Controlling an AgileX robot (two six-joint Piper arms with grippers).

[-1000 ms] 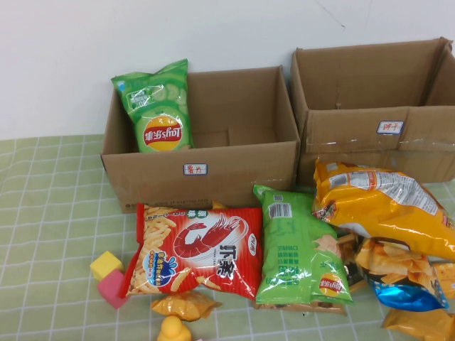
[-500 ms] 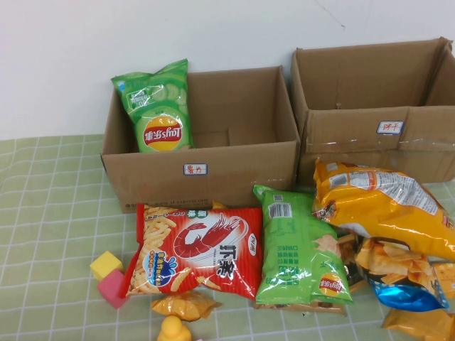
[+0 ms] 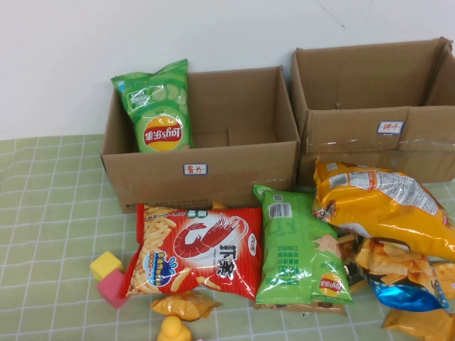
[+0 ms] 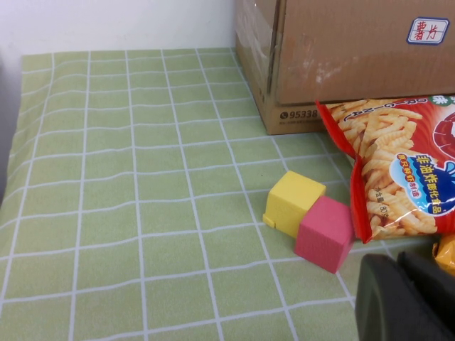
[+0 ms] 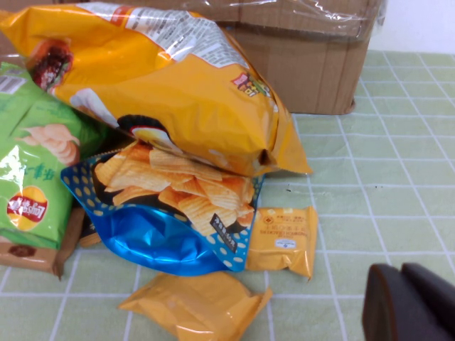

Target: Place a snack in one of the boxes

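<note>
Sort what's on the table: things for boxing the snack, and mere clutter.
Job: yellow-orange chip bag; left cardboard box; left gripper, shut, by the cubes; right gripper, shut, near the packets.
Clutter: taped box; red shrimp-chip bag; green bags; blue-and-orange chip bag; cubes.
</note>
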